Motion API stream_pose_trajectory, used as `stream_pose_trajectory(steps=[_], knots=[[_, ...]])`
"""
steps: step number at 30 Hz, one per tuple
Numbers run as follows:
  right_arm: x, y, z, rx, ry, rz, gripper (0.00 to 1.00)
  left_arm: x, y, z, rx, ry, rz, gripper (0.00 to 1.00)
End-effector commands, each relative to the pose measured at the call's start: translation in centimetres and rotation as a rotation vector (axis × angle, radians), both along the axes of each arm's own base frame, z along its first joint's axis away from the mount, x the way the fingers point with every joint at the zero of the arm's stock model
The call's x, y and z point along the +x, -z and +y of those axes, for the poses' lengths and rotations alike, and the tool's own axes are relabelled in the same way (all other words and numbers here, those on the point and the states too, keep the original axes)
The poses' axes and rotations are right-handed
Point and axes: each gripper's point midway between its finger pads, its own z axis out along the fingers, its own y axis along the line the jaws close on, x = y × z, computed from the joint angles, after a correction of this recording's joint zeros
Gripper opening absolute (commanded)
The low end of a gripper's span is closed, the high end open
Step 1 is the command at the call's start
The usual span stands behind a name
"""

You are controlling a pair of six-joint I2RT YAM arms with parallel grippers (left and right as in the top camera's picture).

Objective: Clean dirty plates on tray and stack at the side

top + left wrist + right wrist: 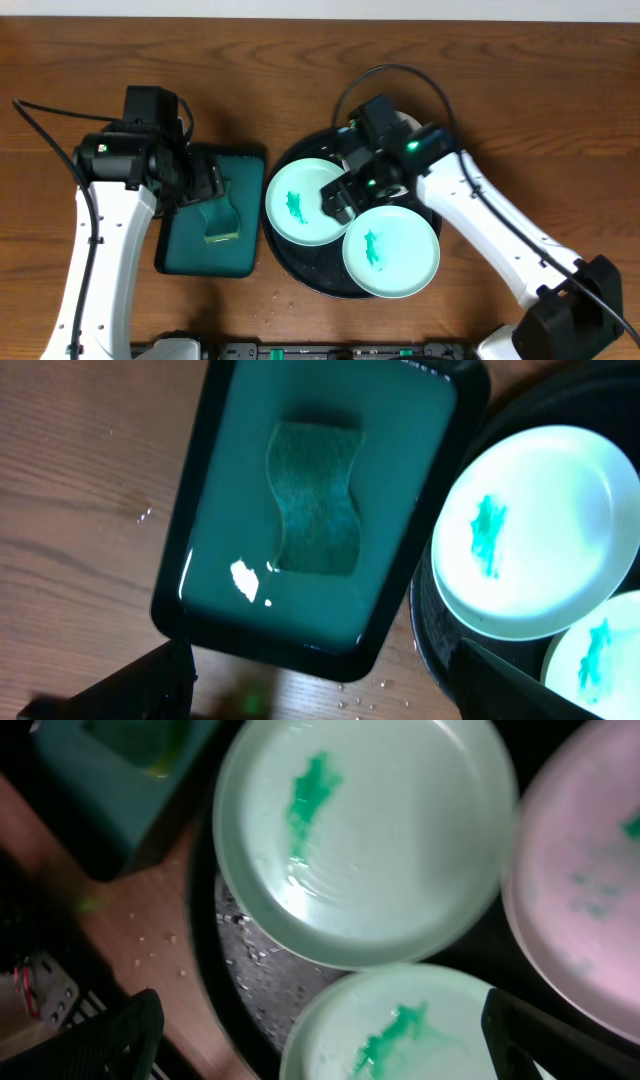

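Three plates lie on your round black tray (315,268). The left mint plate (303,202) and right mint plate (392,250) each carry a green smear, and their rims meet. The pink plate (590,900) sits behind them, mostly under the right arm (490,225). Your right gripper (338,203) hovers over the left mint plate, fingers spread wide and empty. Your left gripper (208,188), equally wide and empty, hangs over the sponge (315,500) in the wet teal tray (195,490).

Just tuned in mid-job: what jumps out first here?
A mint plate and a second mint plate, each with a bright green smear, lie on the black tray at centre; a third plate sits partly hidden under the right arm. Left of them, a teal tray holds a soaking sponge.
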Motion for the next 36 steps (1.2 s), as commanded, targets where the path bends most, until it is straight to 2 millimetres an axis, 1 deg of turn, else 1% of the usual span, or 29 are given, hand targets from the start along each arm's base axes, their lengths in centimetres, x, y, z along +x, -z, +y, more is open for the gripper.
stream_pose_trajectory(steps=[1, 3, 6, 8, 12, 13, 16, 17, 19, 21, 25, 28, 31, 36], knots=[[-0.1, -0.8, 2.1, 0.026, -0.034, -0.044, 0.99, 0.1, 2.0, 0.4, 0.018, -0.001, 0.058, 0.82], [-0.4, -0.9, 2.9, 0.037, -0.056, -0.057, 0.99, 0.0, 3.2, 0.4, 0.020, -0.001, 0.101, 0.82], [-0.8, -1.0, 3.6, 0.042, -0.076, -0.066, 0.99, -0.1, 5.3, 0.4, 0.021, 0.000, 0.162, 0.82], [-0.7, -1.0, 3.7, 0.047, -0.077, -0.071, 0.99, 0.0, 6.4, 0.4, 0.022, 0.000, 0.195, 0.82], [-1.0, -0.9, 3.4, 0.035, -0.078, -0.055, 0.99, -0.2, 7.8, 0.2, 0.015, 0.001, 0.263, 0.81], [-1.0, -0.9, 3.4, 0.035, -0.078, -0.056, 0.99, -0.2, 8.2, -0.1, -0.005, 0.002, 0.277, 0.97], [-0.7, -0.7, 3.0, 0.022, -0.040, -0.050, 0.99, 0.0, 8.9, -0.7, -0.035, 0.006, 0.293, 0.97], [-0.5, -0.6, 2.7, 0.009, -0.010, -0.048, 0.99, 0.2, 9.1, -0.7, -0.035, 0.011, 0.296, 0.95], [-0.1, 0.0, 1.9, -0.022, 0.050, -0.041, 0.99, 0.6, 9.7, -0.7, -0.033, 0.028, 0.291, 0.84], [0.1, 0.7, 1.4, -0.042, 0.088, -0.031, 0.99, 1.0, 10.6, -0.7, -0.032, 0.045, 0.272, 0.77], [-0.3, 2.5, 0.7, -0.061, 0.103, -0.008, 0.99, 0.8, 12.4, -0.7, -0.031, 0.045, 0.264, 0.70], [-0.9, 3.9, 0.3, -0.075, 0.113, 0.014, 0.99, 0.2, 13.8, -0.6, -0.028, 0.043, 0.269, 0.68], [-1.2, 5.0, 0.0, -0.079, 0.122, 0.024, 0.99, -0.2, 15.0, -0.6, -0.028, 0.043, 0.267, 0.64], [-1.2, 5.8, 0.1, -0.070, 0.143, 0.029, 0.99, 0.1, 15.9, -0.6, -0.028, 0.043, 0.242, 0.63]])
